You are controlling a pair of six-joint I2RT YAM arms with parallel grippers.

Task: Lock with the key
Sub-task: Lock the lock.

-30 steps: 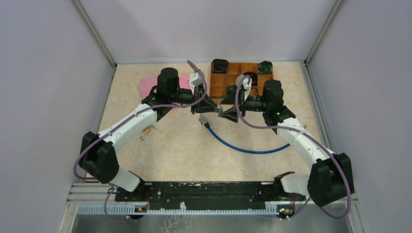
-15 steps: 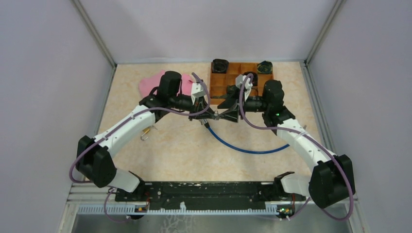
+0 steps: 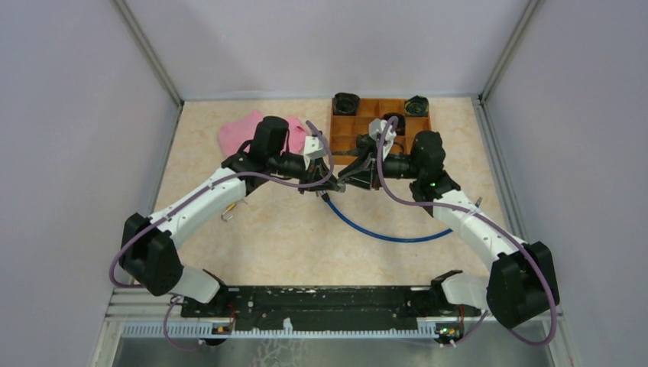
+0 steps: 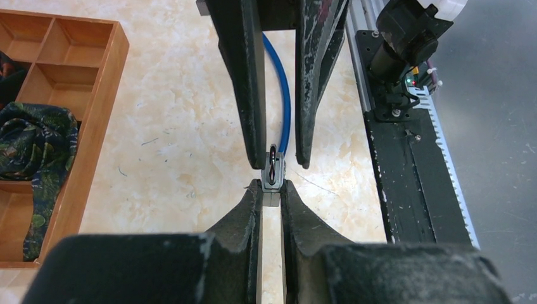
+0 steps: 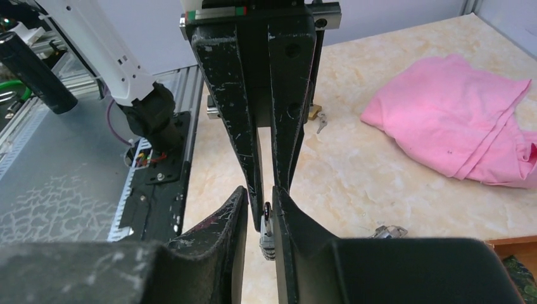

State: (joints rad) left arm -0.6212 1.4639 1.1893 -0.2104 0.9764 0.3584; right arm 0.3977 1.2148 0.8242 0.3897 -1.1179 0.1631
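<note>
Here, above the middle of the table [image 3: 290, 245], the two arms meet tip to tip. The left gripper [image 4: 271, 185] has its jaws pressed onto a small silver piece [image 4: 273, 177], thin and seen edge-on, with a dark loop at its free end. It looks like a small padlock, though its shape is too small to make out for certain. The piece is held off the table and points straight out towards the other arm.

The right gripper [image 5: 260, 193] comes in from the opposite side, its jaws standing a little apart on either side of the piece's free end. In the left wrist view one right finger seems to touch the piece while a sliver of gap shows at the other, so the jaws are narrow but not closed on it.

Beneath the meeting point a blue cable [image 3: 390, 233] curves across the table towards the right arm, with its metal plug end [image 5: 387, 231] lying on the surface just below the jaws.

A small brass-coloured padlock [image 3: 229, 208] lies on the table beside the left forearm, well apart from the held piece.

Behind the left arm a pink cloth [image 5: 456, 120] lies crumpled. A wooden tray [image 4: 101, 114] with compartments sits at the far side of the table behind the right arm, and a dark patterned cloth [image 4: 35, 145] is bundled in one of them.
</note>
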